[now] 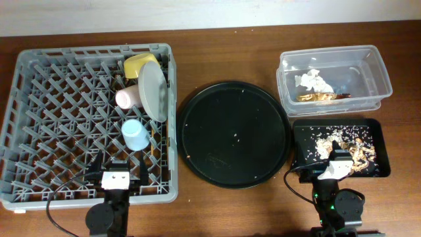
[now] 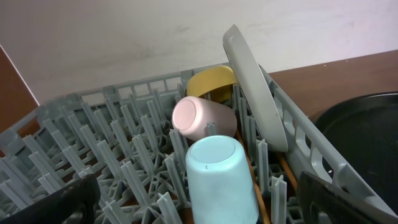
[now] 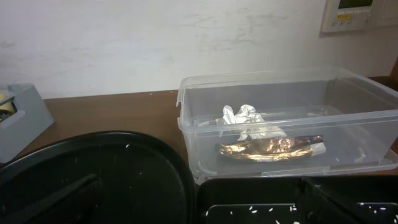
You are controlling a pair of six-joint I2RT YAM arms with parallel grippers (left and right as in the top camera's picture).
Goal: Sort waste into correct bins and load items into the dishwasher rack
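Your left gripper [image 1: 119, 164] and right gripper [image 1: 337, 153] gape wide, empty. The blue cup [image 2: 221, 177] sits upturned in the rack [image 2: 124, 87] just ahead of the left fingers [image 2: 348, 199]: probably light, stiff, slick; pinch across its walls.

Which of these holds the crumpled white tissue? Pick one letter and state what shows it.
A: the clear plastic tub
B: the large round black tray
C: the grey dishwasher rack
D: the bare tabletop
A: the crumpled white tissue lies inside the clear plastic tub, right beside the foil wrapper.
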